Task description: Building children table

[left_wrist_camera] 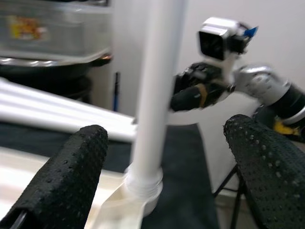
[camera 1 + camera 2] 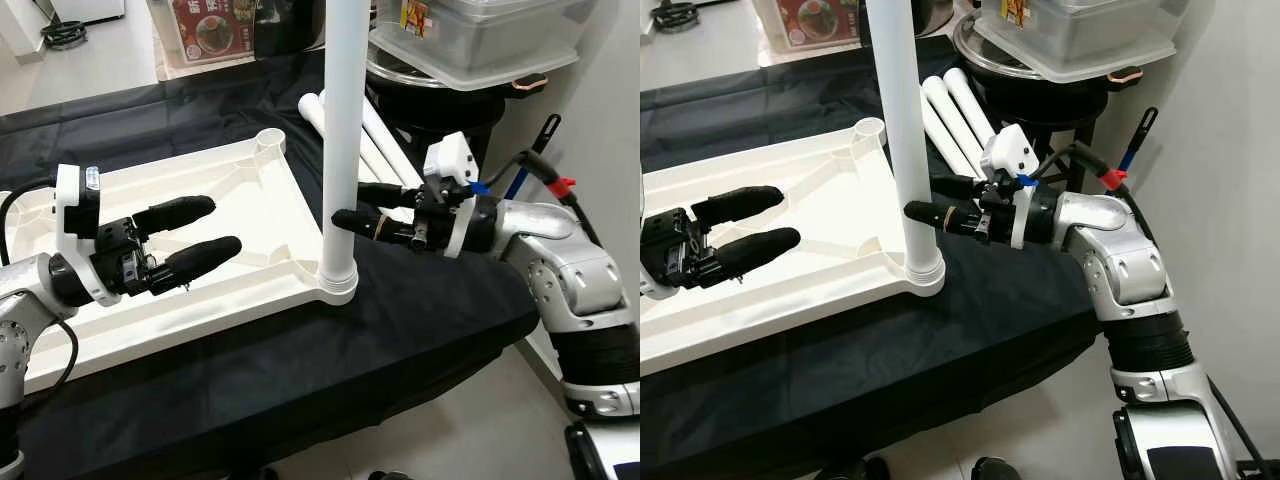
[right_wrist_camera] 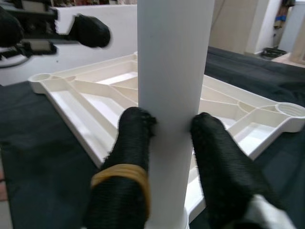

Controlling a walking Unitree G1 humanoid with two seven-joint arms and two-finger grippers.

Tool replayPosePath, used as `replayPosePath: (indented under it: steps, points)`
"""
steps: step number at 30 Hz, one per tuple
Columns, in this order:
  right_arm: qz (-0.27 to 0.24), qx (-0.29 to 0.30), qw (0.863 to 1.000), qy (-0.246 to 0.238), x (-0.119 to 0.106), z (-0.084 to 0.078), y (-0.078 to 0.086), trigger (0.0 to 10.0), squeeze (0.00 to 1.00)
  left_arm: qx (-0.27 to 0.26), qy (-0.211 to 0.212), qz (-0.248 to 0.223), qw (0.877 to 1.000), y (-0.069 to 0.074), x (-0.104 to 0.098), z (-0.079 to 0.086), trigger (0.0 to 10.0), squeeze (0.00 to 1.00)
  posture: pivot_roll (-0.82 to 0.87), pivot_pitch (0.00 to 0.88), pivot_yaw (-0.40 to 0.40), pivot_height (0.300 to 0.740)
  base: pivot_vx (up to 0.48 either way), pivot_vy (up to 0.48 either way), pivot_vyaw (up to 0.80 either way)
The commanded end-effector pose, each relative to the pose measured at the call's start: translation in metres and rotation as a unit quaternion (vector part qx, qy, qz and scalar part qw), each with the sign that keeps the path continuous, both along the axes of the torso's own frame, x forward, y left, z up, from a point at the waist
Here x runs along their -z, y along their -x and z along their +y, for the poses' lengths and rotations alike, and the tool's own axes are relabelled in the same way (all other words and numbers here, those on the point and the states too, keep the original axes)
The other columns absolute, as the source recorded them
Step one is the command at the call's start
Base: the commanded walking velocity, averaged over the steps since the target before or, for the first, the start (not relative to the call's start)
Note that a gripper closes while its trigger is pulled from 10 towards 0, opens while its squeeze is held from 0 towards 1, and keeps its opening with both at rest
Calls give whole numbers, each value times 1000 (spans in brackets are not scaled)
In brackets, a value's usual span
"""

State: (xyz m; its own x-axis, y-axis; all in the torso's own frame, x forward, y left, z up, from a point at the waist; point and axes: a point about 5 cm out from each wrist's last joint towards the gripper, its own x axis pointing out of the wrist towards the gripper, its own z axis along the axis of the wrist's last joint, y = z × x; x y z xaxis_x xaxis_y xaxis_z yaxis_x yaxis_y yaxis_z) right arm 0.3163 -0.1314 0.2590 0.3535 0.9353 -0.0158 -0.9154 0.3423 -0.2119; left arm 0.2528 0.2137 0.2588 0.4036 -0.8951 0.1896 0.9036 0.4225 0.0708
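A white children's table top (image 2: 215, 190) lies upside down on a black cloth. One white leg (image 2: 340, 140) stands upright in its near right corner socket (image 2: 338, 280). My right gripper (image 2: 350, 205) reaches in from the right, a little above the socket. Its black fingers (image 3: 131, 138) press both sides of the leg (image 3: 174, 71), so it is shut on the leg. My left gripper (image 2: 218, 225) hovers open over the left part of the table top, holding nothing. Its wrist view looks along the pads (image 1: 66, 181) toward the standing leg (image 1: 152, 95).
Spare white legs (image 2: 955, 105) lie on the cloth to the right of the table top. The far corner socket (image 2: 271, 139) is open. A lidded plastic bin (image 2: 480, 40) on a black round stand (image 2: 440, 100) is at the back right. The cloth-covered edge (image 2: 420, 360) drops off near me.
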Motion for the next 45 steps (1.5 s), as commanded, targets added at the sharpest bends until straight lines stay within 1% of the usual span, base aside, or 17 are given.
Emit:
replayPosePath:
  steps: [1,9,11,12,13,19,21,23,25,26,28,32,36,39,40,42,45]
  points:
    - [13,-23,1000,-1,12,19,-1,0,0,22,2,10,1000,2,6,-10,10000,0,-29,149,-19,740,0,0,0]
    - [-3,67,998,-7,9,28,-20,0,0,37,7,11,999,6,7,-22,10000,0,-26,151,-28,740,0,0,0]
    - [1,68,997,-23,10,35,-16,10000,0,43,9,13,999,7,9,-27,10000,0,-26,154,-27,740,0,0,0]
    - [1,56,998,-28,9,37,-12,10000,773,45,9,13,999,7,9,-29,10000,0,-25,153,-27,740,0,0,0]
    - [4,36,999,-29,10,39,-7,10000,1000,46,9,13,999,7,9,-30,10000,0,-24,153,-26,740,0,0,0]
    - [13,-39,999,-24,9,40,7,10000,1000,46,9,12,999,7,8,-32,10000,0,-17,150,-28,740,0,0,0]
    - [-5,-37,999,4,1,24,2,10000,1000,47,6,11,999,7,8,-33,10000,0,-11,148,-34,740,0,0,0]
    - [-5,-37,999,4,1,24,2,10000,1000,47,6,11,999,7,8,-33,10000,0,-11,148,-34,740,0,0,0]
    - [-18,-17,999,24,-6,7,-3,10000,1000,46,7,11,999,8,7,-33,10000,0,-14,148,-32,740,0,0,0]
    - [-18,-17,999,24,-6,7,-3,10000,1000,46,7,11,999,8,7,-33,10000,0,-14,148,-32,740,0,0,0]
    - [-14,-19,999,45,-7,-8,-1,10000,1000,44,7,12,999,9,8,-32,10000,0,-16,149,-31,740,0,0,0]
    - [5,-71,996,58,-1,-1,13,10000,1000,40,7,10,999,9,7,-32,10000,0,-16,146,-29,740,0,0,0]
    - [7,-83,995,54,1,4,16,10000,1000,37,7,9,999,8,7,-31,10000,0,-15,146,-28,740,0,0,0]
    - [5,-99,995,27,1,24,15,10000,1000,15,5,-1,1000,4,3,-24,10000,0,-11,142,-27,740,0,0,0]
    - [-3,-83,996,16,1,33,9,10000,0,-1,4,-7,1000,3,0,-18,10000,0,-10,140,-28,740,0,0,0]
    - [-6,-58,998,-6,2,47,0,10000,0,-26,-1,-17,1000,2,-5,-6,10000,0,-7,137,-30,740,0,0,0]
    - [-7,-52,999,-10,2,50,-3,10000,0,-34,-3,-19,999,2,-6,-3,10000,0,-7,137,-30,740,0,0,0]
